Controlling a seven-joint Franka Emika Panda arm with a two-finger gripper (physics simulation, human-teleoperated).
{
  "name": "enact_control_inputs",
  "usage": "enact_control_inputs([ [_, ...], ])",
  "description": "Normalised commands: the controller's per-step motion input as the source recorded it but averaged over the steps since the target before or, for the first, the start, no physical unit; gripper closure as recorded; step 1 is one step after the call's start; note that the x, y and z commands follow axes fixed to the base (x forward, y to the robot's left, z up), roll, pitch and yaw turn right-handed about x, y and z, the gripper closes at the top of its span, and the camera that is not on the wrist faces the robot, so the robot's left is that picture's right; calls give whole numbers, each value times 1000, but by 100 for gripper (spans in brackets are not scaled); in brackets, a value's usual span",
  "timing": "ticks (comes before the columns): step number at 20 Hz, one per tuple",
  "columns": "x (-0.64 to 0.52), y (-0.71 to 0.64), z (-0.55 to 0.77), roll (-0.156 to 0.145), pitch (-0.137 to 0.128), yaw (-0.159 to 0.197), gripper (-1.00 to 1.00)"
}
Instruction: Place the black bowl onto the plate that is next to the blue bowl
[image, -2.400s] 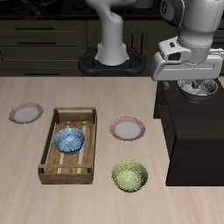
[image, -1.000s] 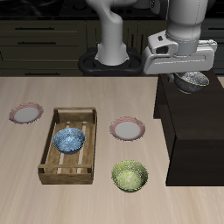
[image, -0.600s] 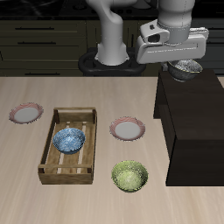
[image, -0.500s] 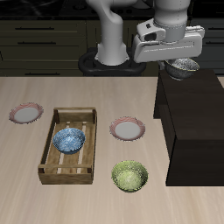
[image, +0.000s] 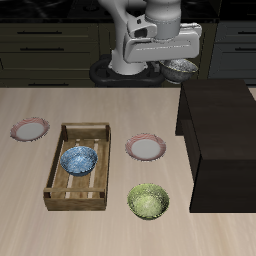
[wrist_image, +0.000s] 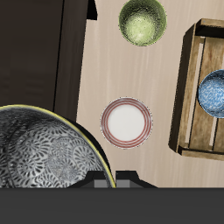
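My gripper (image: 177, 64) is shut on the rim of the black bowl (image: 182, 71) and holds it high above the table's back part, beside the dark box. In the wrist view the black bowl (wrist_image: 44, 150) fills the near field and shows its pale speckled inside. The plate (image: 146, 149) with the pink-red rim lies flat and bare on the table beside the wooden tray; it also shows in the wrist view (wrist_image: 127, 122). The blue bowl (image: 78, 160) sits inside the wooden tray and also shows in the wrist view (wrist_image: 214, 93).
A wooden tray (image: 62, 187) holds the blue bowl. A yellow-green bowl (image: 148, 201) stands near the table's front edge. A second like plate (image: 30, 128) lies across the tray from the first. A tall dark box (image: 222, 140) stands close by the plate.
The gripper has lifted the black bowl off the dark box's top and carried it sideways, past the box's edge and toward the robot's base. The things on the table have not moved.
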Motion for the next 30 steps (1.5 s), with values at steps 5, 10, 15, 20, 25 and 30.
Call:
enact_control_inputs([
  [5,-262,-646,45,-19,-36,-29,100],
  [10,-240,-804,-184,-40,23,-2,100],
  [15,-116,-514,-37,-22,-1,-22,100],
  [20,-118,-577,-5,-70,-25,-12,100],
  [25,-167,-510,-116,-56,-1,2,100],
  [30,-231,-335,-162,-41,-23,40,100],
])
